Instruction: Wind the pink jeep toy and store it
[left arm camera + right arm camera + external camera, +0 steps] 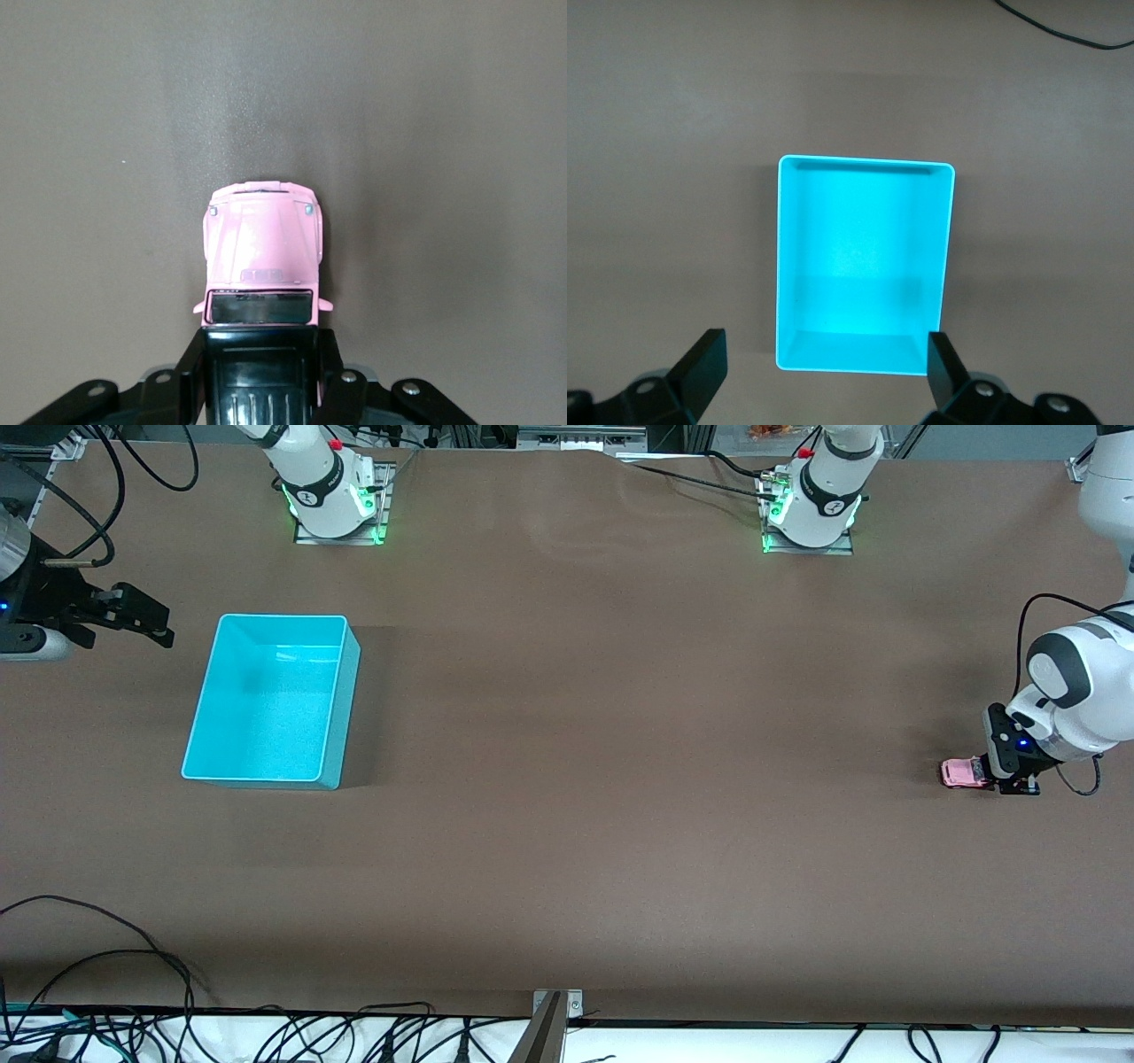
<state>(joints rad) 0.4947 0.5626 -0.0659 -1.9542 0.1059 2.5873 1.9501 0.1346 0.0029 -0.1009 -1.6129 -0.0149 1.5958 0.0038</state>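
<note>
Squarely boxy glossy pink jeep toy (262, 243) in left tool (261, 376).

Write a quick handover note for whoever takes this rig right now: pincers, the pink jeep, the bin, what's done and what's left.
Left pincer: shut on the pink jeep toy, low at the table at the left arm's end.
Right pincer: open, empty, waiting above the turquoise bin at the right arm's end.
Done: jeep grasped.
Left: whether it is wound cannot be told; it is not yet stored, and the bin is empty.
</note>
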